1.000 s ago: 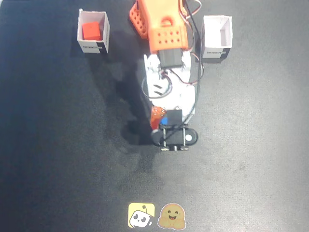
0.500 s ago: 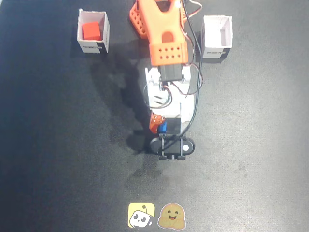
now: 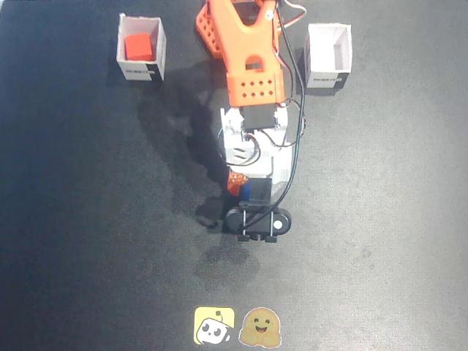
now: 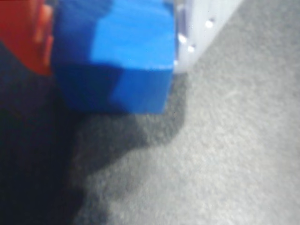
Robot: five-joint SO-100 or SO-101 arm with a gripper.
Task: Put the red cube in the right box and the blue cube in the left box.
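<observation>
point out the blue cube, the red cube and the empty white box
small bright blue cube (image 4: 126, 51): wrist view, on its lit face, between the gripper fingers.
small orange-red cube (image 3: 138, 47): fixed view, on its top face, inside the white box at upper left.
empty white box (image 3: 341, 53): fixed view, on its right inner wall.

The red cube (image 3: 137, 47) sits in the left box (image 3: 141, 47), the end effector (image 3: 244, 189) grips the blue cube (image 3: 246, 191) mid-desk.

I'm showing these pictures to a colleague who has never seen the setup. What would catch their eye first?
Probably the orange and white arm reaching down the middle of the dark table in the fixed view, its gripper shut on the blue cube, which fills the top left of the wrist view. Next, the two white boxes: the left box holds the red cube, the right box looks empty.
</observation>
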